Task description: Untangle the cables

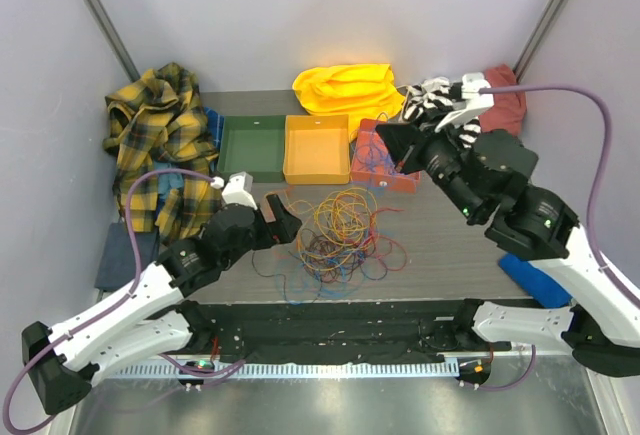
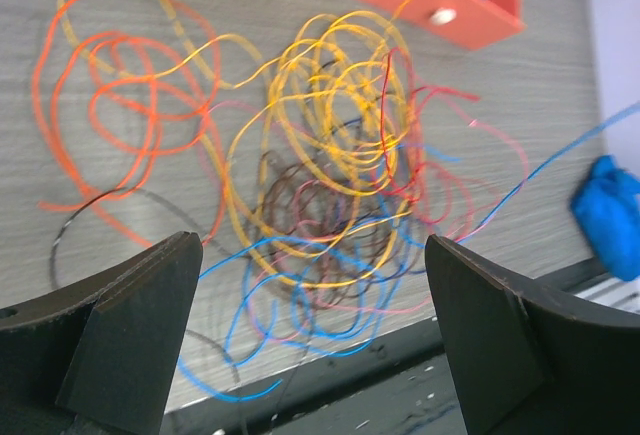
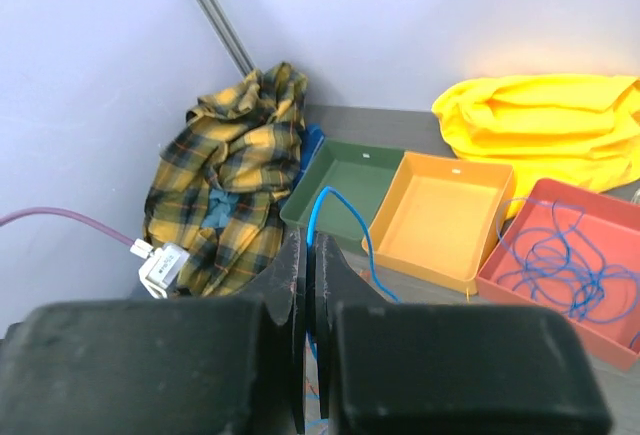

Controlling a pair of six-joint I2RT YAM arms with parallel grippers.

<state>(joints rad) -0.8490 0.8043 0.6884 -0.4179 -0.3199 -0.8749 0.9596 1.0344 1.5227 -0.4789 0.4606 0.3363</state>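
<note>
Separating step in hand: right claw [image 3: 310, 255] clamped on a blue cable [image 3: 338, 207] at 1 o'clock of the tangle [image 1: 340, 230]; left claw [image 2: 310, 265], fingers apart, should next pin that tangle.

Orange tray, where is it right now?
In the top view the orange tray sits toward the back, between the green tray on its left and the red tray on its right, just behind the cable pile.
</note>
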